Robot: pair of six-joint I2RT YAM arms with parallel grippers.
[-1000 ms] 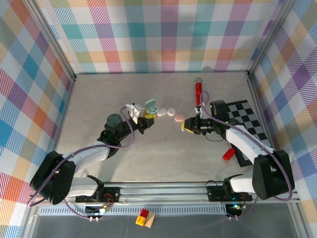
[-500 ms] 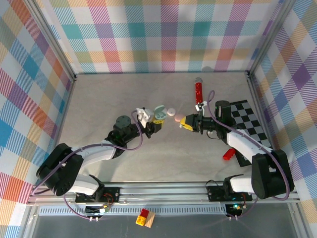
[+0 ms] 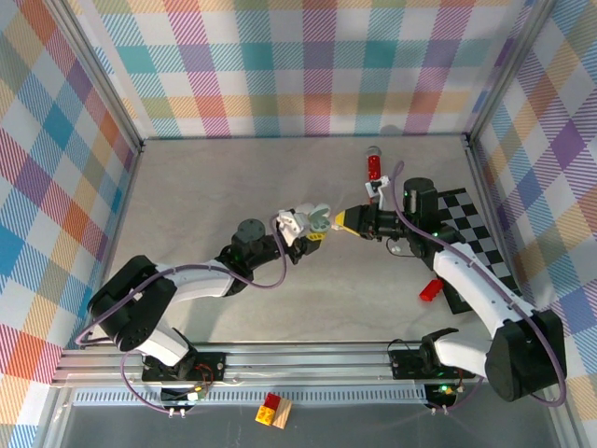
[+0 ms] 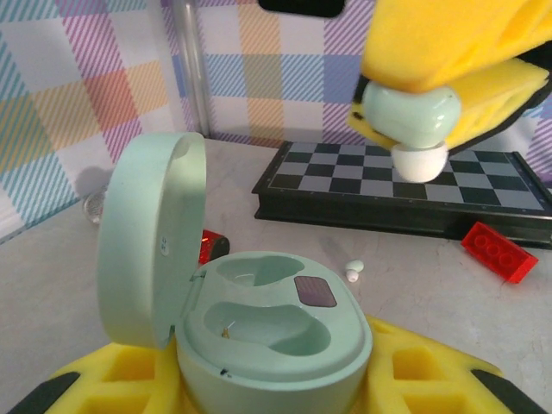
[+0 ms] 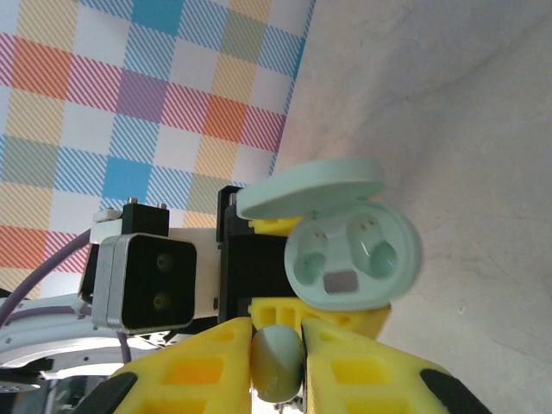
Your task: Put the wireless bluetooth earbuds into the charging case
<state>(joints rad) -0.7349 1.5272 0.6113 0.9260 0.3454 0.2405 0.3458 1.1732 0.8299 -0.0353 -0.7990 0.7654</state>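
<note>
Clamps the open mint charging case (image 4: 276,336) in the left gripper (image 3: 311,231) mid-scene, lid swung up. Pinches a mint, white-tipped earbud (image 4: 412,121) tight between the right gripper's (image 3: 347,220) yellow pads (image 5: 207,362), just right of the case, apart from it. Leaves a second earbud (image 4: 354,269), white, on the table (image 4: 431,297) near the chessboard (image 4: 405,185).

A checkered board (image 3: 474,224) is lying on the right of the bench (image 3: 205,187), a red brick (image 3: 430,289) just beside it, a red cylinder (image 3: 374,166) lying farther back.
</note>
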